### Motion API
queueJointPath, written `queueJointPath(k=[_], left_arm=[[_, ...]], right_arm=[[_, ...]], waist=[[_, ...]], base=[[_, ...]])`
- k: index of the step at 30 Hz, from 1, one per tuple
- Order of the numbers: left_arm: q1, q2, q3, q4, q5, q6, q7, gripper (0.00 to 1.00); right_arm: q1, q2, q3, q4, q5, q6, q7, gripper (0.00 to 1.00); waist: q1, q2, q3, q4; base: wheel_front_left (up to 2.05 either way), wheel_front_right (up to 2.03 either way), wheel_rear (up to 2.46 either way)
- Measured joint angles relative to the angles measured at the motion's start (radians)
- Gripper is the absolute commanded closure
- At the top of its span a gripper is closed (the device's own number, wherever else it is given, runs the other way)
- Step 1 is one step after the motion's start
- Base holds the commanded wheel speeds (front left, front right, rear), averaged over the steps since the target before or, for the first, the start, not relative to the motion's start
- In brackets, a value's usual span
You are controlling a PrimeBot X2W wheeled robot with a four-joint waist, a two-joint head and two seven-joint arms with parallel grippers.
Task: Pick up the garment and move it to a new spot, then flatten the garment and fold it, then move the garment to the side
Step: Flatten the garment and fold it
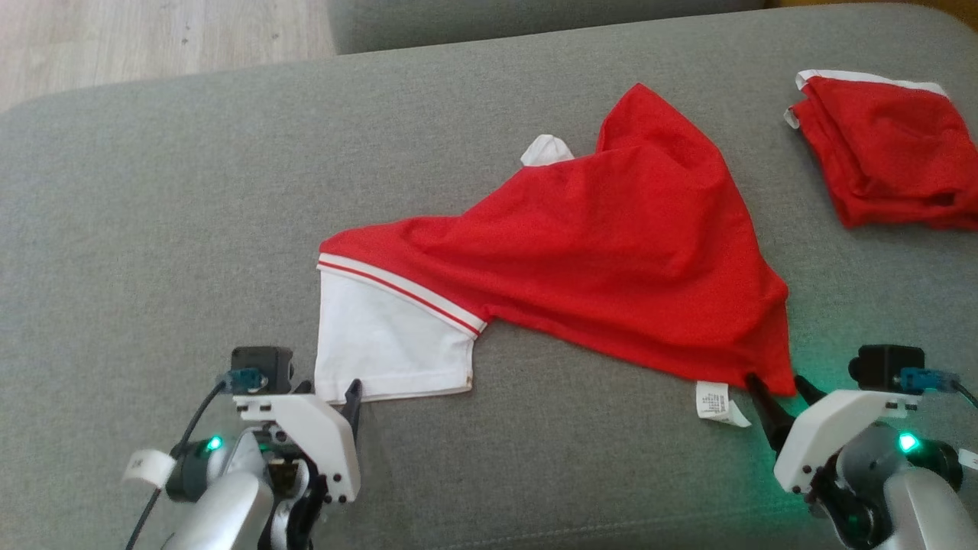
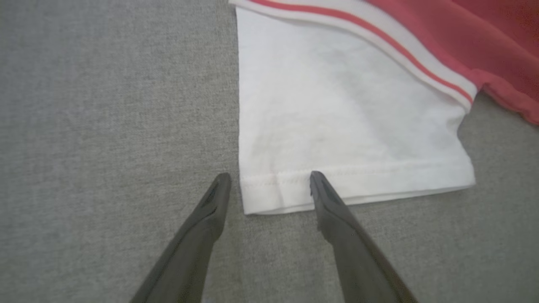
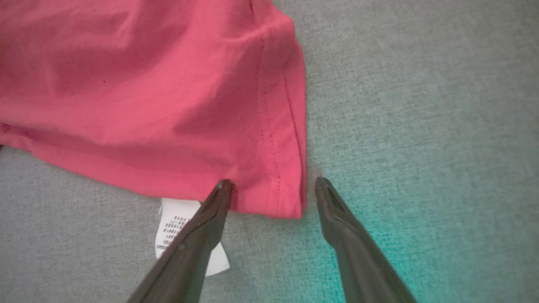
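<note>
A red garment [image 1: 611,244] with a white, red-striped sleeve [image 1: 390,344] lies rumpled across the grey sofa cushion [image 1: 153,229]. My left gripper [image 1: 344,399] is open at the sleeve's near-left corner. In the left wrist view its fingertips straddle the sleeve's stitched hem [image 2: 358,185], the left gripper [image 2: 269,176] low over the cushion. My right gripper [image 1: 778,383] is open at the garment's near-right corner. Seen from the right wrist, the right gripper [image 3: 273,183] brackets the red hem corner [image 3: 286,198], and a white care label [image 3: 172,227] pokes out under the left finger.
A second red garment [image 1: 886,153], folded with white trim, rests at the cushion's far right. A small white piece of cloth [image 1: 546,149] sticks out behind the spread garment. Pale wooden floor [image 1: 153,38] shows beyond the cushion's far-left edge, and another grey cushion [image 1: 535,19] sits behind.
</note>
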Motion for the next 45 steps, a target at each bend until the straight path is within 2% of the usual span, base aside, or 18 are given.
queueJointPath(k=[7,8,9,10,11,12,13,14,17,24,29,33,36,38,42,45], left_arm=[[-0.035,-0.011,-0.007,0.034,-0.014,0.000,0.023,0.00],[-0.036,-0.013,-0.007,0.037,-0.015,0.000,0.029,0.00],[-0.038,-0.016,-0.007,0.040,-0.015,0.000,0.033,0.00],[-0.041,-0.019,-0.008,0.045,-0.021,0.000,0.036,0.07],[-0.046,-0.020,-0.008,0.052,-0.025,0.000,0.046,0.19],[-0.052,-0.021,-0.008,0.058,-0.025,0.000,0.053,0.47],[-0.056,-0.021,-0.008,0.063,-0.025,0.000,0.053,0.72],[-0.057,-0.021,-0.010,0.065,-0.025,-0.001,0.059,1.00],[-0.057,-0.023,-0.012,0.064,-0.032,-0.001,0.060,1.00],[-0.044,-0.013,-0.011,0.029,-0.030,0.010,0.041,1.00],[-0.028,0.009,-0.009,-0.036,-0.029,0.010,0.019,1.00],[-0.053,0.012,-0.013,-0.100,-0.017,-0.004,0.015,1.00],[-0.169,0.014,-0.011,-0.090,0.000,-0.037,-0.001,1.00],[-0.289,0.003,-0.006,-0.055,0.005,-0.059,-0.008,1.00],[-0.537,-0.037,-0.002,0.081,0.007,-0.109,-0.010,1.00],[-0.697,-0.066,0.010,0.194,0.007,-0.134,-0.009,1.00]], right_arm=[[-0.013,0.001,0.006,0.022,0.010,0.000,-0.004,0.00],[-0.019,0.002,0.009,0.029,0.012,0.000,-0.004,0.05],[-0.025,0.002,0.012,0.035,0.017,0.000,-0.004,0.17],[-0.029,0.002,0.013,0.039,0.020,0.000,-0.003,0.31],[-0.031,0.002,0.015,0.043,0.023,0.000,-0.003,0.55],[-0.034,0.002,0.021,0.048,0.027,0.000,-0.003,0.73],[-0.038,0.002,0.028,0.051,0.028,0.000,-0.003,1.00],[-0.042,0.002,0.034,0.054,0.030,0.000,-0.003,1.00],[-0.043,0.002,0.042,0.054,0.035,0.000,-0.016,1.00],[-0.045,-0.001,0.030,0.016,0.035,0.000,-0.144,1.00],[-0.043,-0.004,0.030,-0.022,0.066,0.000,-0.149,1.00],[-0.055,-0.017,0.040,-0.099,0.168,0.000,-0.130,1.00],[-0.137,-0.077,0.081,-0.132,0.270,0.000,-0.110,1.00],[-0.231,-0.141,0.114,-0.128,0.305,0.000,-0.105,1.00],[-0.441,-0.240,0.178,-0.094,0.403,0.000,-0.105,1.00],[-0.606,-0.312,0.270,-0.049,0.431,0.000,-0.110,1.00]], waist=[[0.0000,0.0000,0.004,0.000],[0.0000,0.0000,0.003,0.000],[0.0000,0.0000,0.003,0.001],[0.0000,0.0000,0.002,0.001],[0.0000,0.0000,0.002,0.002],[0.0000,0.0000,0.001,0.002],[0.0000,0.0000,0.000,0.002],[0.0000,0.0000,-0.001,0.002],[0.0000,0.0000,-0.005,0.004],[0.0000,0.0000,-0.030,0.005],[0.0000,0.0000,-0.036,0.007],[0.0000,0.0000,-0.010,0.012],[0.0000,0.0000,0.025,0.020],[0.0000,0.0000,0.055,0.027],[0.0001,0.0000,0.124,0.043],[0.0002,0.0000,0.183,0.053]], base=[[0.00,0.00,0.00],[0.00,0.00,0.00],[0.00,0.00,0.00],[0.00,0.00,0.00],[0.00,0.00,0.00],[0.00,0.00,0.00],[0.00,0.00,0.00],[0.00,0.00,0.00],[0.00,0.00,0.00],[0.00,0.00,0.00],[0.00,0.00,0.00],[0.00,0.00,0.00],[0.00,0.00,0.00],[0.00,0.00,0.00],[0.00,0.00,0.00],[0.00,0.00,0.00]])
